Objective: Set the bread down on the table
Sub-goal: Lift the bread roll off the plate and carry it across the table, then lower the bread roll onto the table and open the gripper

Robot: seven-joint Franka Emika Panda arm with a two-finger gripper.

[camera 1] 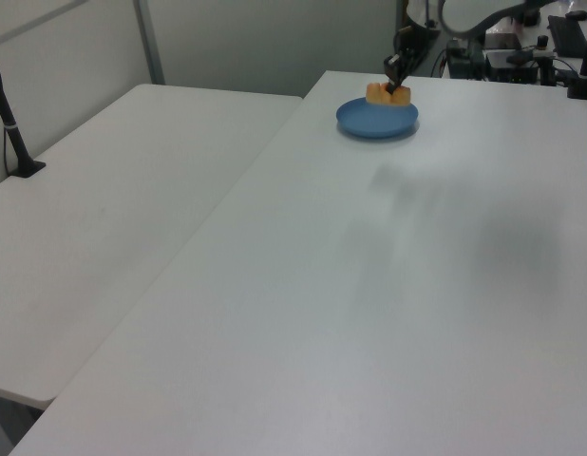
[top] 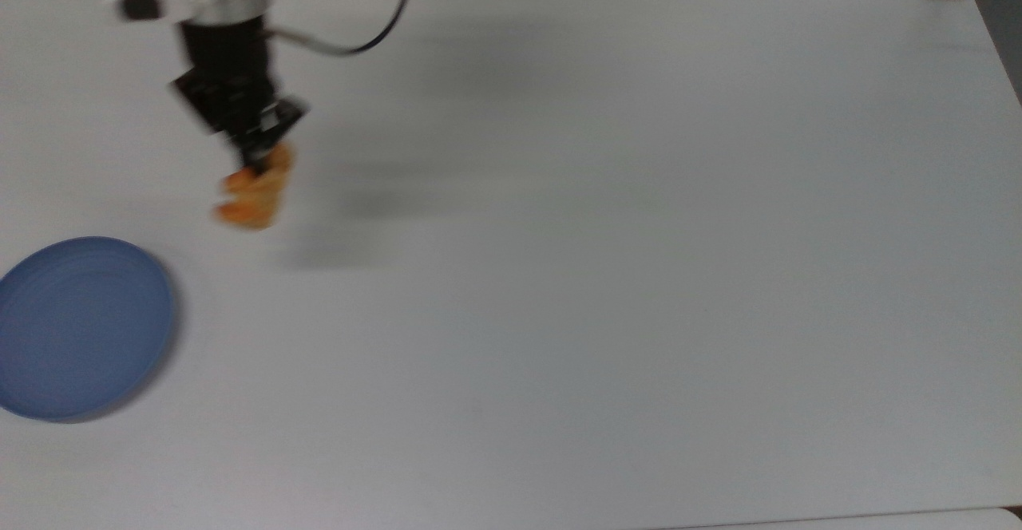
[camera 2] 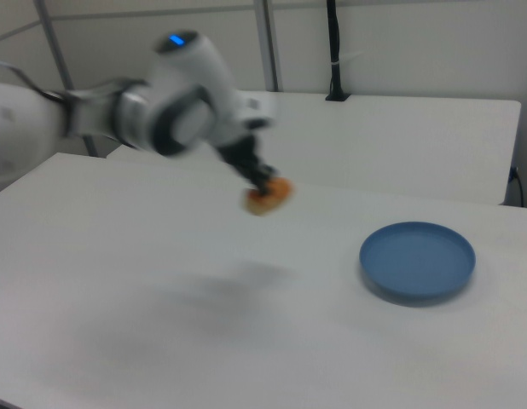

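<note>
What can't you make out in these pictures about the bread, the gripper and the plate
- Bread, top view: motion blur smears its ridged top.
- Gripper, top view: blur merges the fingers with the bread they hold.
- Bread's height above the table, right view: blurred; only a faint shadow below.
- Blue plate, top view: the top view's left edge crops its rim.

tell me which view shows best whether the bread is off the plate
The right view: the bread hangs from the gripper in the air, with a gap to the blue plate. The top view also shows the bread away from the plate. In the left view it overlaps the plate's far rim, which misleads.
</note>
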